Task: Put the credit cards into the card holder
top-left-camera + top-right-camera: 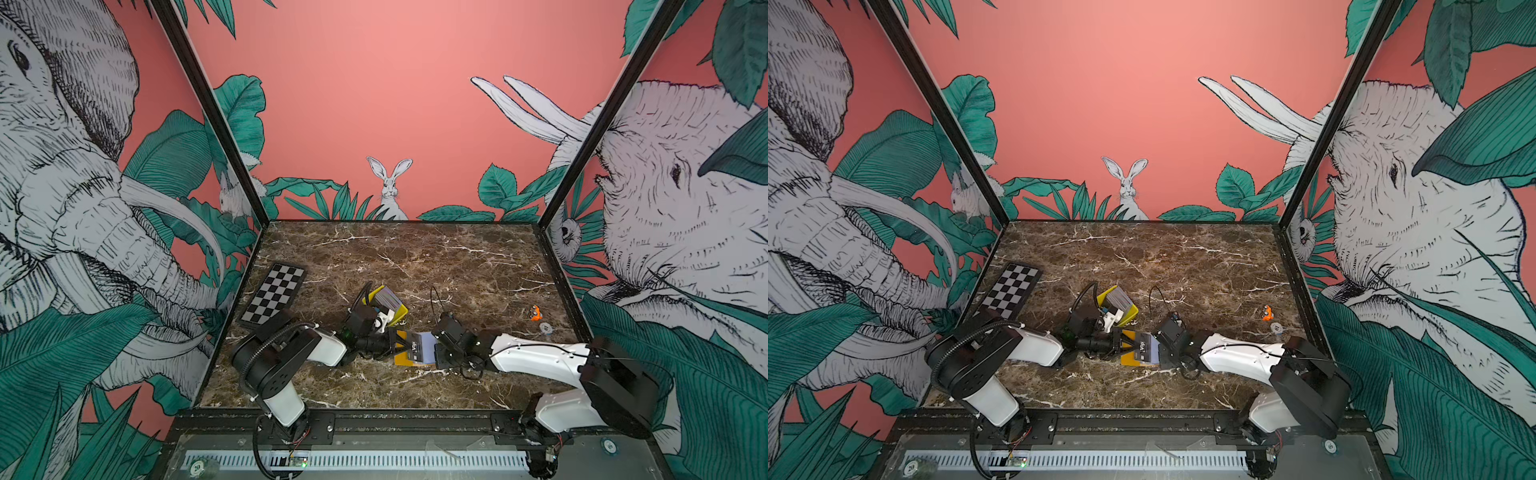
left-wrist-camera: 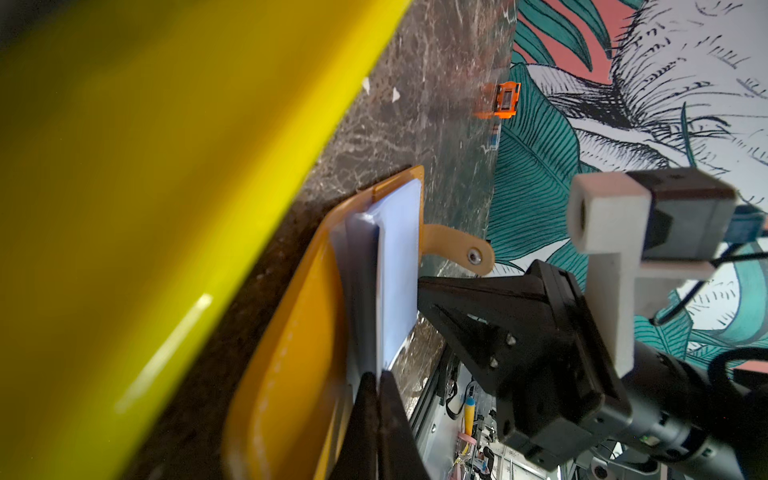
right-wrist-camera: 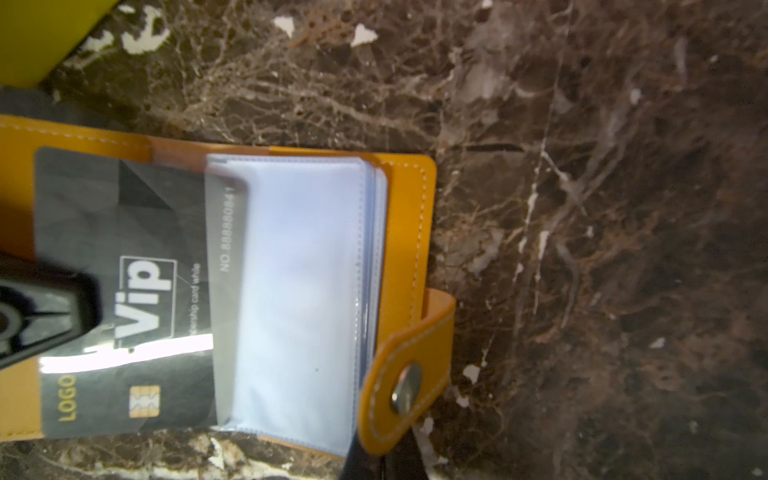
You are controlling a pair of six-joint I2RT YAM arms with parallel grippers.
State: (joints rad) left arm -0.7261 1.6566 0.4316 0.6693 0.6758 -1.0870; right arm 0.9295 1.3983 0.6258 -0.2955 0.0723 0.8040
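The orange-yellow card holder (image 1: 404, 360) (image 3: 409, 208) lies open on the marble, its clear sleeves (image 3: 303, 270) fanned up. A black VIP credit card (image 1: 415, 347) (image 3: 124, 232) lies flat over the holder with its far end inside a sleeve. My left gripper (image 1: 402, 345) (image 2: 379, 376) is shut on that card's near end. My right gripper (image 1: 436, 348) (image 3: 380, 457) is shut, its tip at the sleeves' outer edge beside the snap tab (image 3: 405, 386); whether it pinches a sleeve is hidden. More credit cards (image 1: 384, 297) stand stacked in the tray behind.
The bright yellow tray (image 1: 401, 311) (image 2: 145, 208) sits just behind the left gripper. A checkerboard plate (image 1: 276, 293) lies at the back left. A small orange toy (image 1: 535, 312) and a round token (image 1: 546, 328) lie near the right wall.
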